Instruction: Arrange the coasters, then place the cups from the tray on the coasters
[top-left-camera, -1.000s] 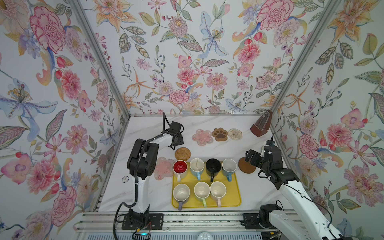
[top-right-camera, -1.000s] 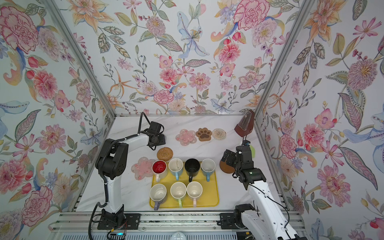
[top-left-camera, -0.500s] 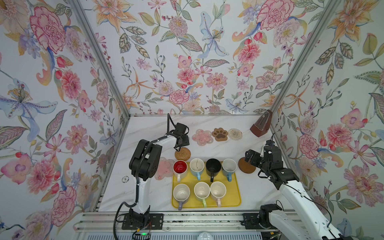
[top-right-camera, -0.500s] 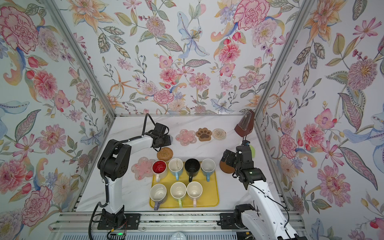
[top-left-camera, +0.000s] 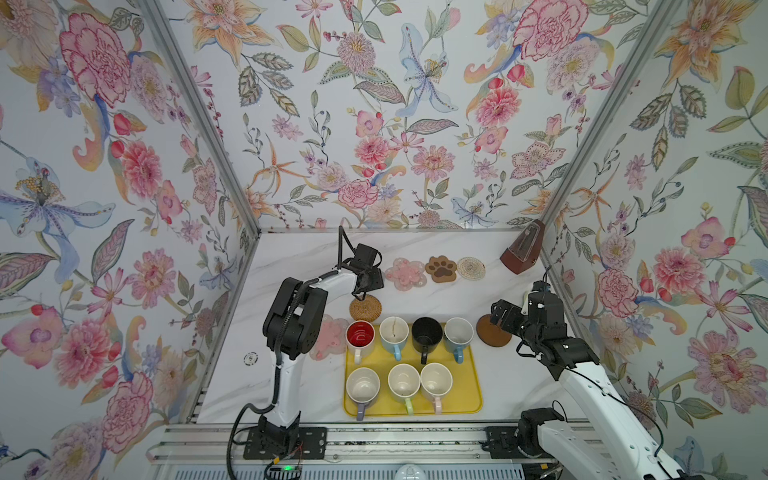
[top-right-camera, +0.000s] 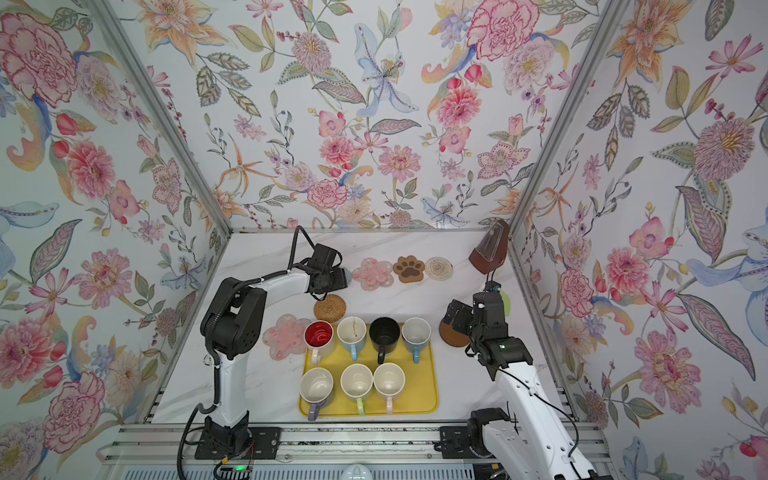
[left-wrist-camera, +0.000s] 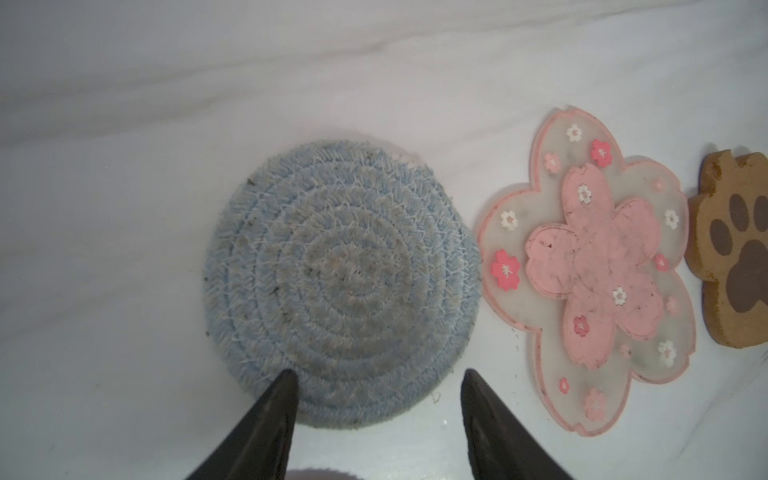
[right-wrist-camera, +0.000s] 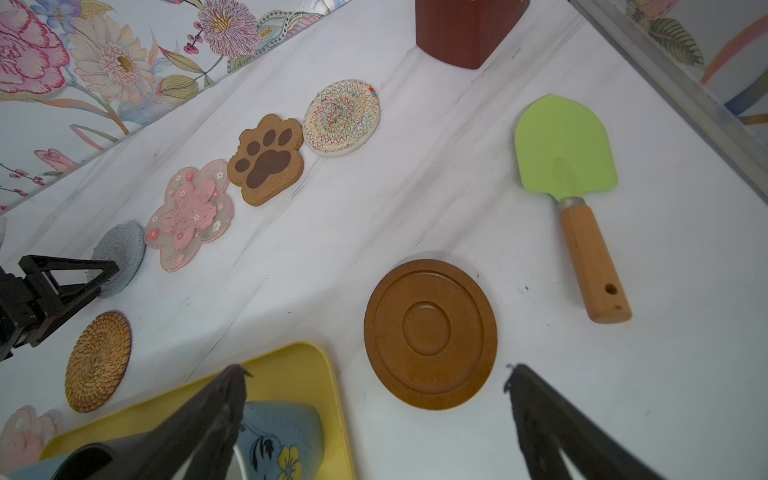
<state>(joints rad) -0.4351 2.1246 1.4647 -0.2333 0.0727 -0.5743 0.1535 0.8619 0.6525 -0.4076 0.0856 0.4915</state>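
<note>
Yellow tray is nearest, with all seven cups on it. Front row: purple cup, green cup, pink cup. Back row: white cup with red inside, light blue cup, black cup, blue cup.

Pink flower coaster lies just left of the tray, partly hidden by the left arm. Wooden disc coaster lies flat just right of the tray. Right gripper is over it, jaws wide apart, empty. Green spatula is beyond the disc, near the right wall. Rattan coaster sits just behind the tray.

Far row, close-packed, left to right: grey woven coaster, second flower coaster, paw coaster, beige woven coaster. Left gripper is at the grey mat's edge, jaws apart, one tip over the mat and the other off it. Can't tell if it touches. Metronome stands in the far right corner.
</note>
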